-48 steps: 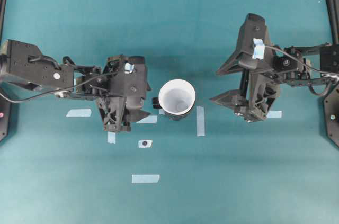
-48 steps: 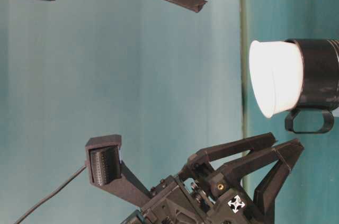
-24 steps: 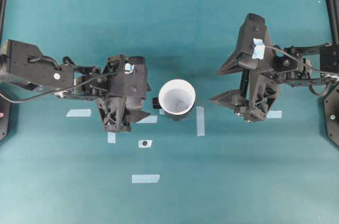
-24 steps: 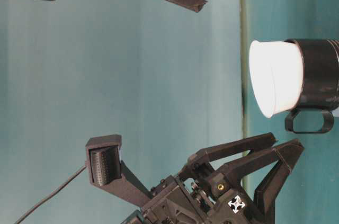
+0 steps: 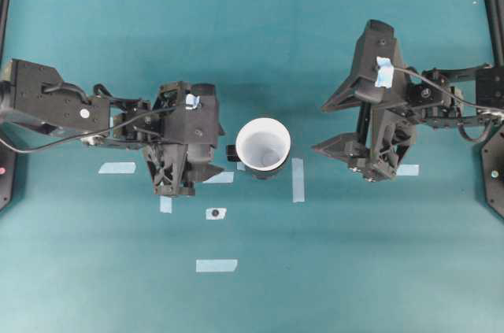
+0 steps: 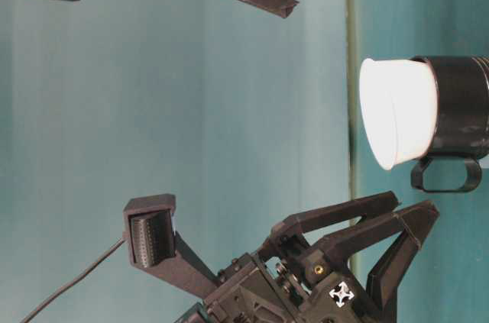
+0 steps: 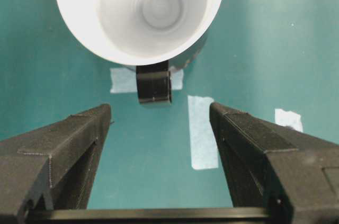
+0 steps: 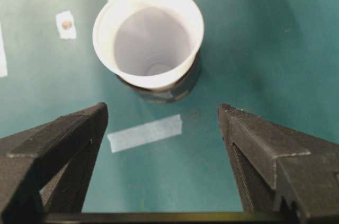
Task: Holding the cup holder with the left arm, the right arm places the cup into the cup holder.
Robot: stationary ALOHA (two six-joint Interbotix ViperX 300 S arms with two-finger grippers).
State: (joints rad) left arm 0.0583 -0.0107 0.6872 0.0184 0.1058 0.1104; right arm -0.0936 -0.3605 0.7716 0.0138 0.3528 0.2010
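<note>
Teal matting (image 5: 354, 270) covers the whole work surface, dotted with strips of light-blue tape (image 5: 298, 179) and one small tape square with a dark dot on it (image 5: 215, 213). Near the middle stands the cup holder (image 6: 458, 105), glossy black, upright, with its small handle tab (image 7: 154, 83) pointing toward the left arm (image 5: 87, 112). The cup (image 5: 263, 144) is seated inside it — the white rim flares out well above the black wall, and from overhead only a thin dark crescent of holder shows below the rim. The left gripper (image 5: 206, 161) sits just beside the holder on the handle side, its two black fingers (image 7: 69, 144) spread wide with the handle tab in line with the gap between them but clear of both; it grips nothing. The right gripper (image 5: 321, 127) is farther off on the other side, apart from the cup, jaws likewise spread wide and empty — its wrist view looks down past both fingers (image 8: 265, 150) at the cup and holder with a strip of tape lying between. Neither arm touches cup or holder. The right arm (image 5: 441, 101) reaches in from the right edge, a bit of light-blue tape on its wrist block.
</note>
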